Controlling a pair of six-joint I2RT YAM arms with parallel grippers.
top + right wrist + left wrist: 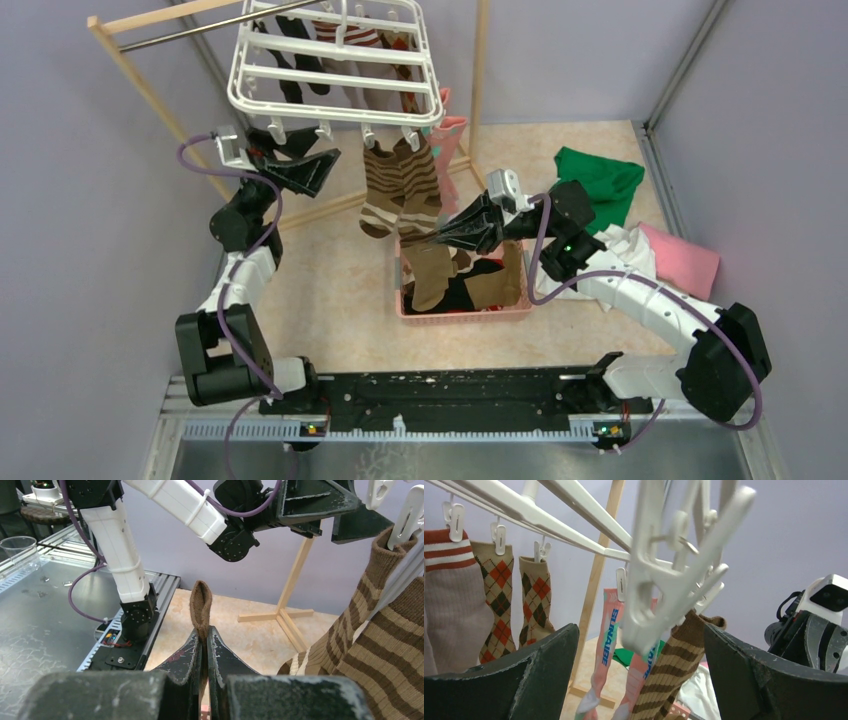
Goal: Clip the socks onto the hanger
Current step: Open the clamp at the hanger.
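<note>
**Status.** The right hand [204, 647] is closed on a plain brown sock [201, 605]. A short folded end of the sock stands above the fingertips. In the top view the rest of it hangs limp over the pink basket [465, 315], which holds more socks. The left hand [640, 630] is fully open and holds nothing. It sits under the near edge of the hanger [238, 78], with one free clip [649, 600] between its fingers. Two brown-cream striped socks [400, 190] hang clipped just beside that clip.

**Handling.** The sock is probably light, soft and shapeless. It sags wherever it is unsupported and does not hold an edge out by itself. Grip it close to the end, leaving only a short stub to present to the clip. A longer stub is likely to flop over.

**Clip.** The clip is stiff plastic and dangles freely, so it probably swings when pushed. The open left hand is placed to pinch its upper tabs and steady it.
</note>
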